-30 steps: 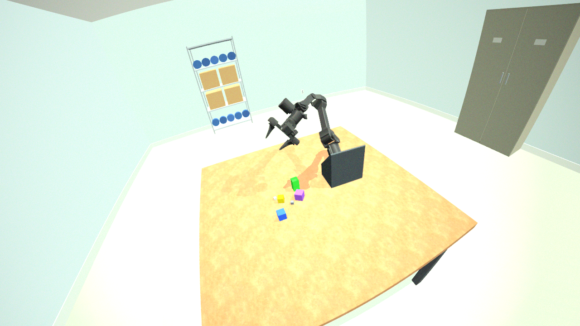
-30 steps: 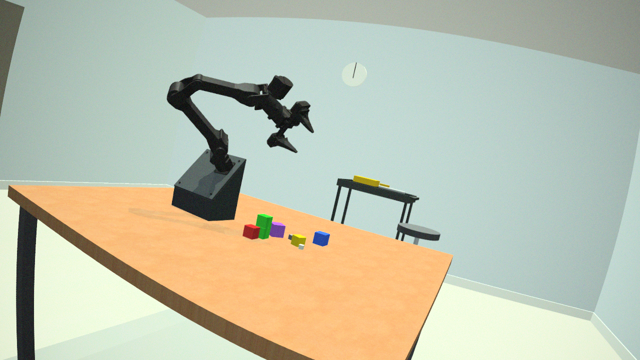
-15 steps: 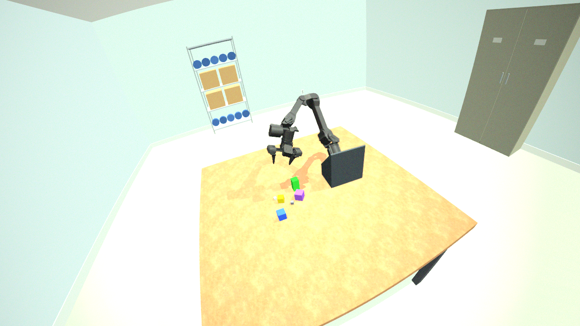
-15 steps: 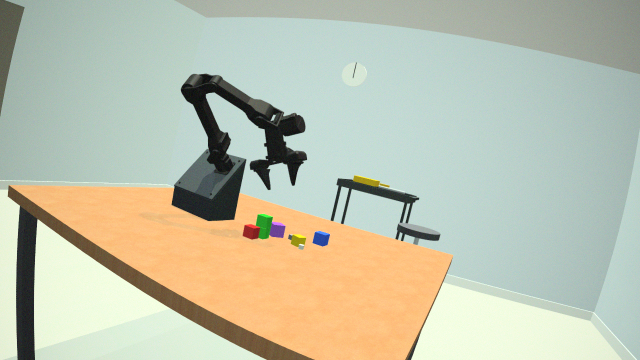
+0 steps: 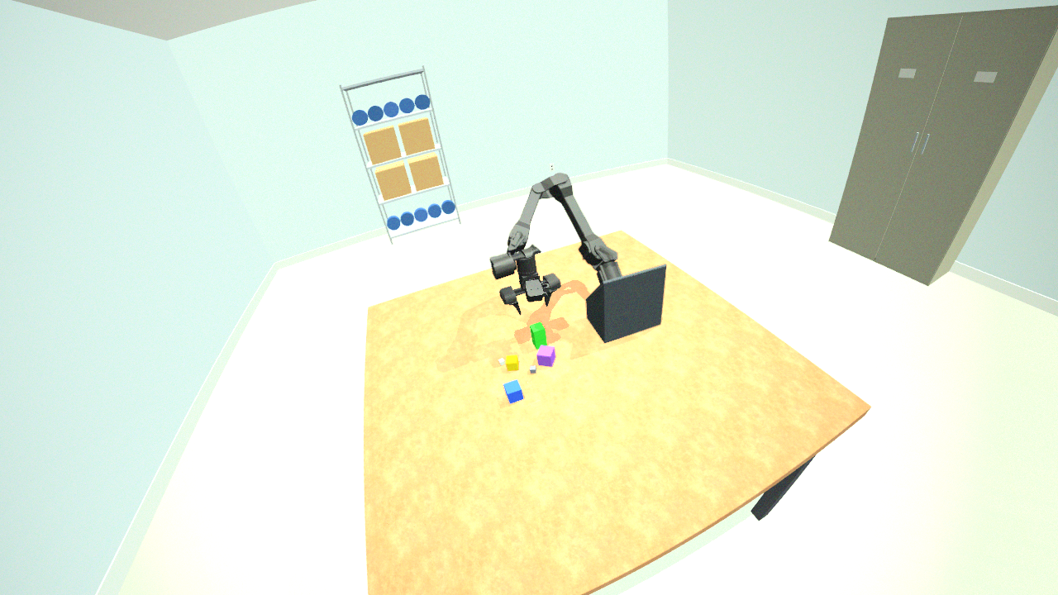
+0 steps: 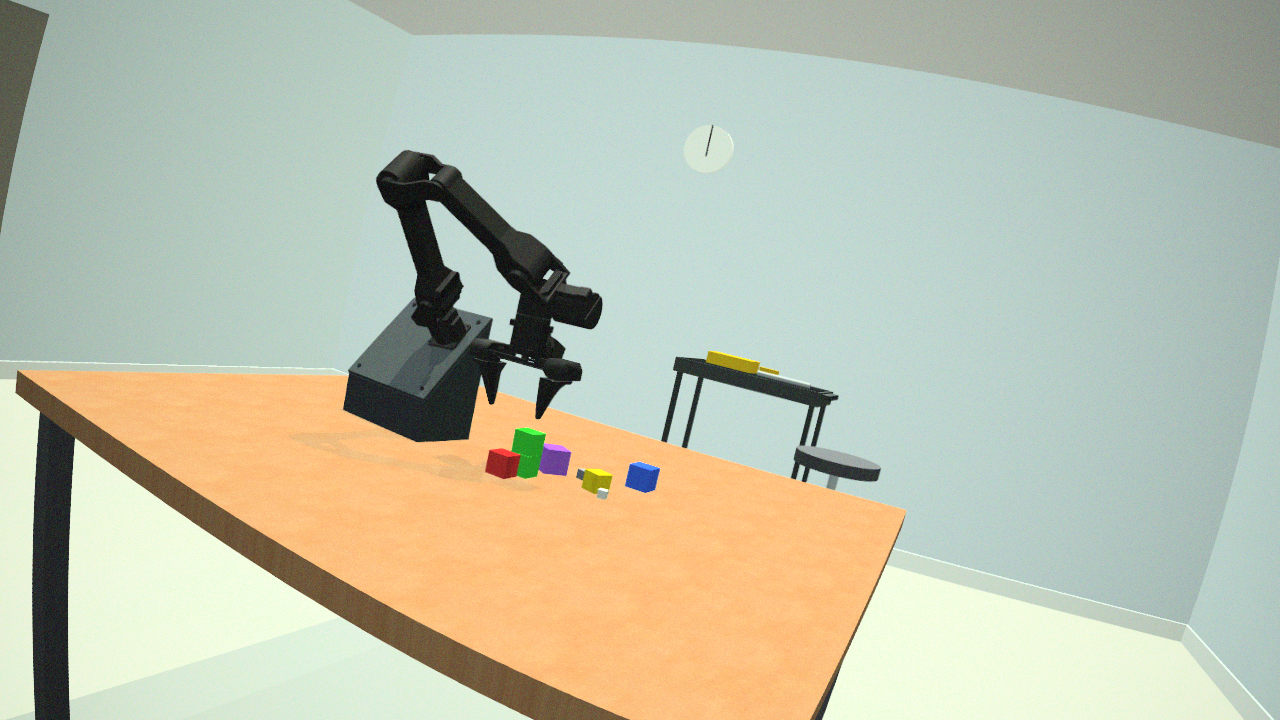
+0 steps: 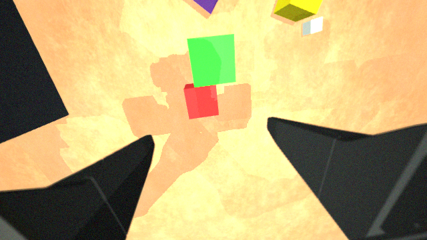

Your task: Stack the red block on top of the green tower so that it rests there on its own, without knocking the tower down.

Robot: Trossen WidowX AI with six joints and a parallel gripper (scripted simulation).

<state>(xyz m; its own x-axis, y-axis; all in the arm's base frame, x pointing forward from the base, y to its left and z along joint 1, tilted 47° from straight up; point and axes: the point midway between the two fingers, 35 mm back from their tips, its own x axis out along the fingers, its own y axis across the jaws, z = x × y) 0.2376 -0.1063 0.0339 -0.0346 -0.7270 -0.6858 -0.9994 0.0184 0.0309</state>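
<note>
From my station I have the end effector (image 6: 518, 401) hanging above the desk (image 6: 358, 528), pointed downward, its two dark fingers spread wide with nothing between them. In the exterior view it hovers just above the blocks, to the right of the arm's dark base box (image 6: 411, 376).

Through the wrist camera I see the red block (image 7: 201, 101) lying on the desk, directly against the near side of the green tower (image 7: 211, 60); the two appear to touch. The red block sits roughly between the fingertips' line of sight but farther ahead, not inside the gap. In the exterior view the red block (image 6: 502, 462) rests to the left of the green tower (image 6: 528, 452), which stands upright, two blocks high. In the top view I can only make out the tower (image 5: 537, 334); the red block is hidden behind it.

A purple block (image 6: 554, 459) sits just right of the tower, close beside it. Farther right lie a yellow block (image 6: 597, 480) with a small white cube (image 7: 313, 26) next to it, and then a blue block (image 6: 641, 476), apart from the others.
</note>
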